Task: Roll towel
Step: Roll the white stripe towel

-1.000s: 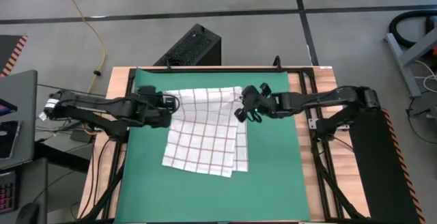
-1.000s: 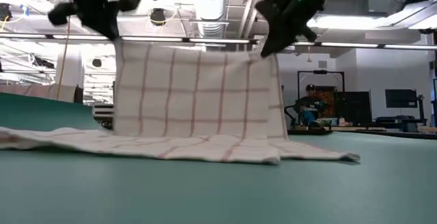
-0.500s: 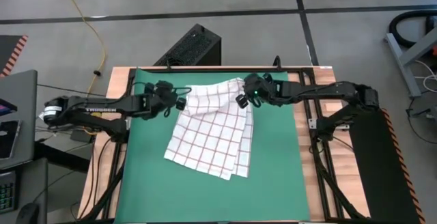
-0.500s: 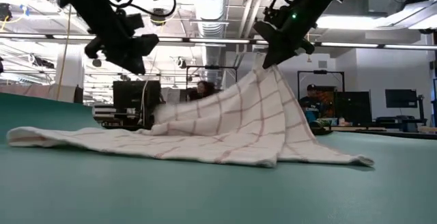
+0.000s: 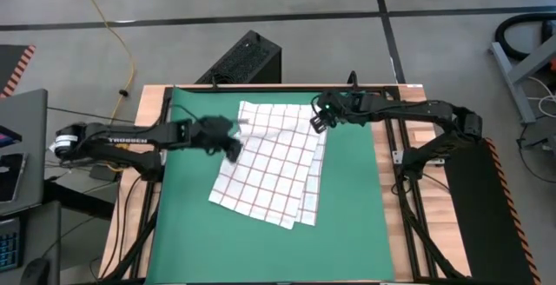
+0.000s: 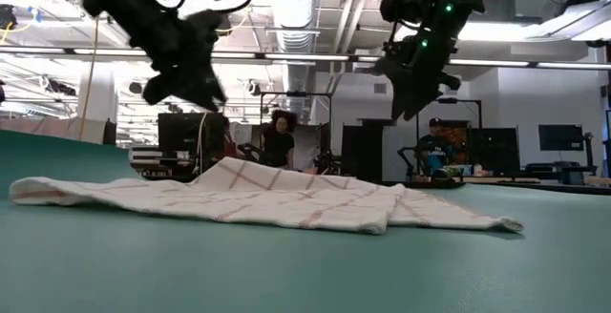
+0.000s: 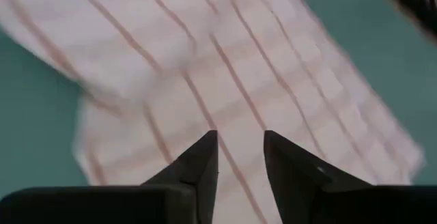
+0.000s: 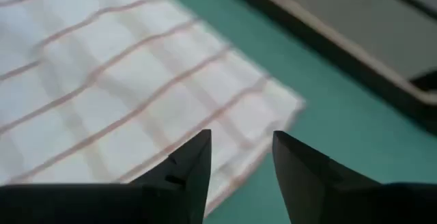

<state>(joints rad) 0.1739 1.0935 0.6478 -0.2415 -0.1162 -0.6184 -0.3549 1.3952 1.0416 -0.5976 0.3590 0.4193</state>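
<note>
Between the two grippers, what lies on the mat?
In the high view, a large part of the towel lies on the green mat between the left gripper and right gripper.

light: bright, even overhead | shadows: faint | blur: wrist views, left arm motion-smeared

A: What lies under the left tool (image 7: 240, 157)?
B: The towel (image 7: 225, 74), white with red lines, spread on the green mat (image 7: 34, 121).
A: And its fingers (image 7: 198, 166)?
B: Parted, empty, above the cloth.
</note>
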